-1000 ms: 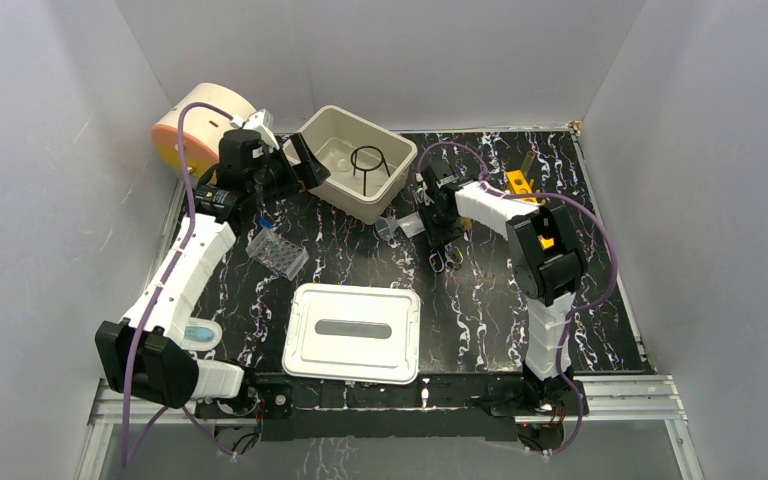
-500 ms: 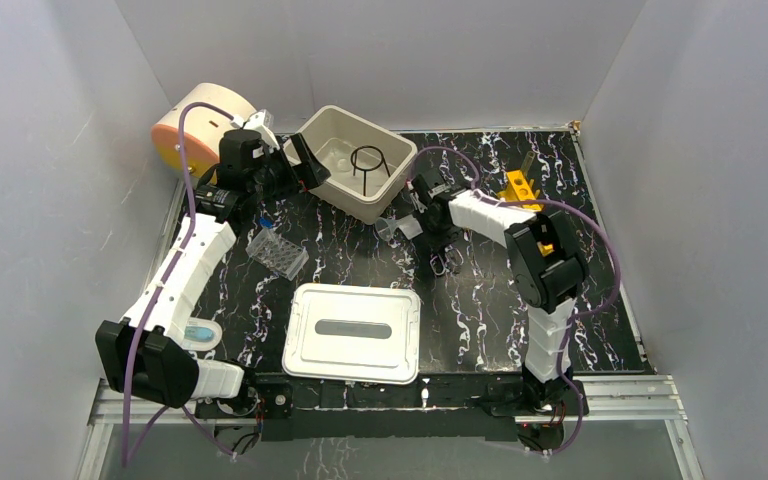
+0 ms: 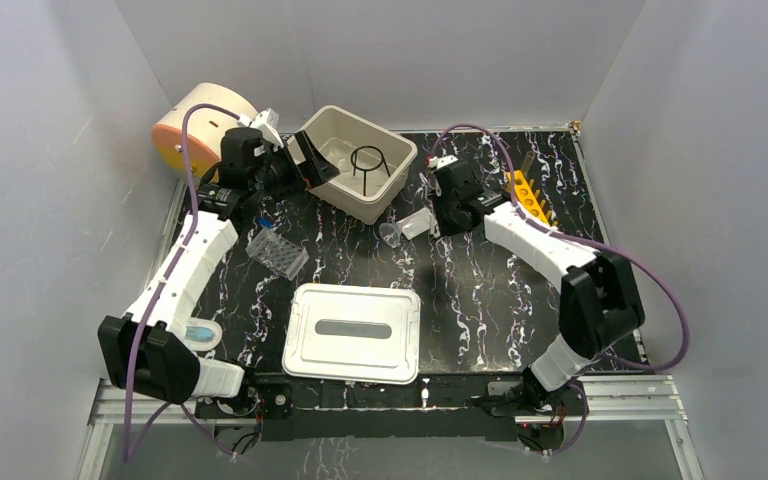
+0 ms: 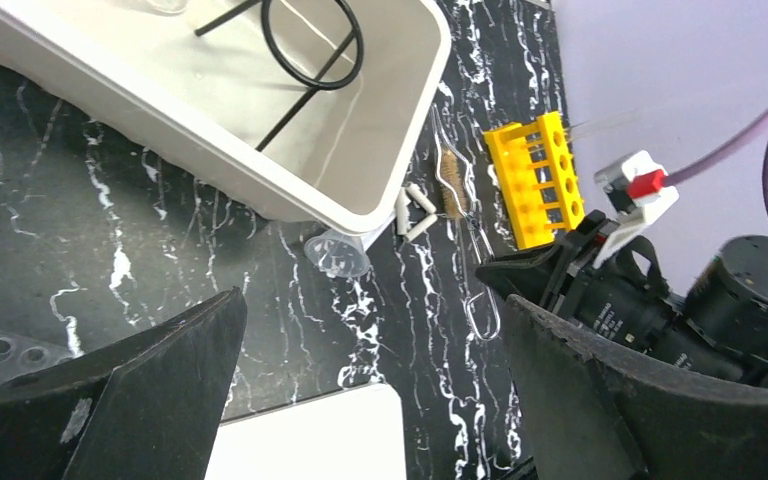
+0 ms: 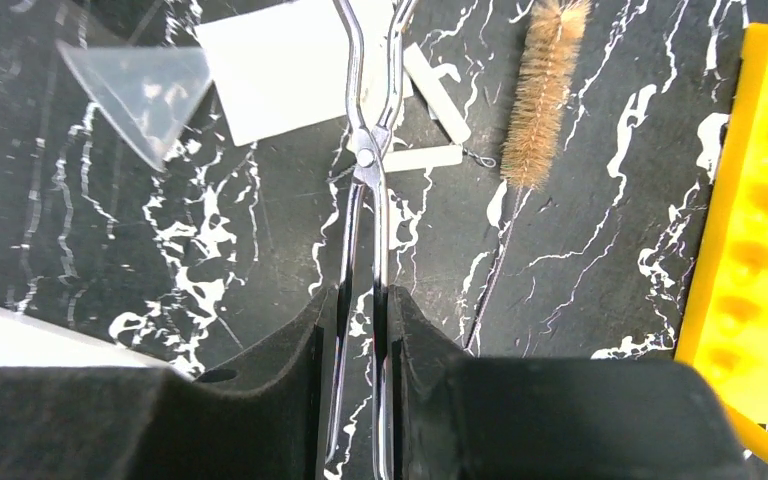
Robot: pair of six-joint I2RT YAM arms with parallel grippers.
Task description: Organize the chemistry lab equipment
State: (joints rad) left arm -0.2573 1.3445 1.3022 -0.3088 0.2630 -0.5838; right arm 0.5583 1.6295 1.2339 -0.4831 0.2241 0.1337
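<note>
My right gripper (image 5: 362,300) is shut on the two handles of the metal forceps (image 5: 365,150), whose tips point at the cream bin's corner (image 5: 270,65). I cannot tell if they rest on the table. A clear funnel (image 5: 145,85) lies left of them; small white tubes (image 5: 435,90) and the tan-bristled brush (image 5: 545,90) lie right. The black wire ring stand (image 3: 370,160) sits inside the bin (image 3: 332,112). My left gripper (image 3: 300,160) hangs open beside the bin's left wall, holding nothing. From the left wrist, the ring stand (image 4: 310,50), funnel (image 4: 338,255) and brush (image 4: 450,180) show.
A yellow tube rack (image 3: 528,195) stands right of the right gripper. A clear well tray (image 3: 278,252) lies left of centre, and a white lidded box (image 3: 352,332) near the front. The big cream cylinder (image 3: 195,125) stands at the back left.
The right arm has swung its elbow out to the right and its wrist toward the back. Its jaws narrowed onto the forceps handles. The left arm has barely moved.
</note>
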